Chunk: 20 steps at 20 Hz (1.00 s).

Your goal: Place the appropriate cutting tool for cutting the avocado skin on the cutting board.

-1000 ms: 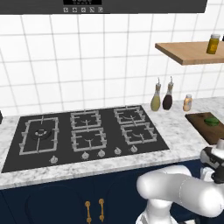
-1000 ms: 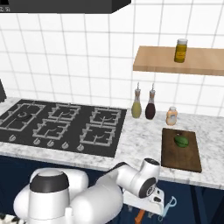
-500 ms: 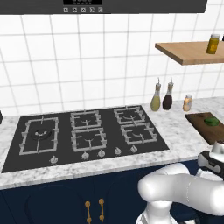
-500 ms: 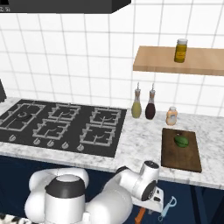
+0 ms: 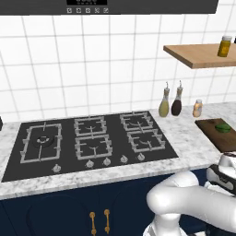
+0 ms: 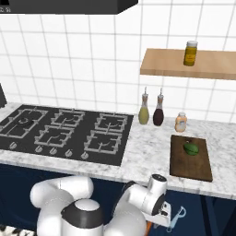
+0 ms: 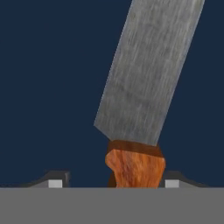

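Observation:
A knife [image 7: 144,83] with a broad grey blade and an orange-brown wooden handle lies against a dark blue surface, blade pointing away from the hand. My gripper [image 7: 113,180] stands open around the handle, the right fingertip [image 7: 172,180] beside it and the left one apart from it. In the right base view my gripper [image 6: 161,216] hangs below the counter's front edge, with the orange knife handle [image 6: 147,227] just under it. The dark brown cutting board [image 6: 184,166] [image 5: 216,138] lies on the counter at the right, and the green avocado [image 6: 191,148] [image 5: 223,127] rests on its far part.
A blue peeler [image 6: 177,217] lies just right of the gripper. A black stove [image 6: 69,131] takes up the left of the counter. Two bottles [image 6: 151,113] and a small shaker [image 6: 181,122] stand by the wall behind the board. A tan shelf [image 6: 166,69] carries a jar [image 6: 190,53].
The hand has sunk a little lower below the counter edge, closer to the knife. The board and avocado have not moved.

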Tool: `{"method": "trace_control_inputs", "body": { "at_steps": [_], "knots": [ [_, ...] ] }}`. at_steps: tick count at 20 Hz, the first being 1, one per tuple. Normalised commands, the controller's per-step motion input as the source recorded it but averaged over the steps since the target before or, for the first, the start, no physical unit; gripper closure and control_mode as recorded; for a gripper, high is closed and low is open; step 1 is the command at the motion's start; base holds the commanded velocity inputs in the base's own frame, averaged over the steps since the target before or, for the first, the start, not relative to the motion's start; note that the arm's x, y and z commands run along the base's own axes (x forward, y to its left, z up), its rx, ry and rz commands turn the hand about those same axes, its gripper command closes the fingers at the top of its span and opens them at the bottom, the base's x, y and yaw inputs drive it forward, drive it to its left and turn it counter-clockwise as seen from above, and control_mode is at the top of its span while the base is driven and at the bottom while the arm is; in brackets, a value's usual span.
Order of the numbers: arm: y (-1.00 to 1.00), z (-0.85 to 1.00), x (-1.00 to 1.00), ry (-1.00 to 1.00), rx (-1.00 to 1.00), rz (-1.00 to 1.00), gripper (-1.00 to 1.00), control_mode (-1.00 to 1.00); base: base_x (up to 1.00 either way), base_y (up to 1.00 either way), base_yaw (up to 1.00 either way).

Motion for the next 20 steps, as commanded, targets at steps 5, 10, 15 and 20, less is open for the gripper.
{"method": "trace_control_inputs", "body": {
  "at_steps": [5,10,15,20],
  "knots": [
    [0.19,-0.08,-0.06,0.0,0.0,-0.04,1.0,-1.0,0.0,0.0,0.0],
    [0.13,0.37,-0.49,0.0,0.0,-0.09,1.0,-1.0,0.0,0.0,0.0],
    [0.0,1.0,-0.76,0.0,0.0,-0.14,1.0,-1.0,0.0,0.0,0.0],
    [0.0,1.0,-0.62,0.0,0.0,-0.16,1.0,-1.0,0.0,0.0,0.0]
  ]
}}
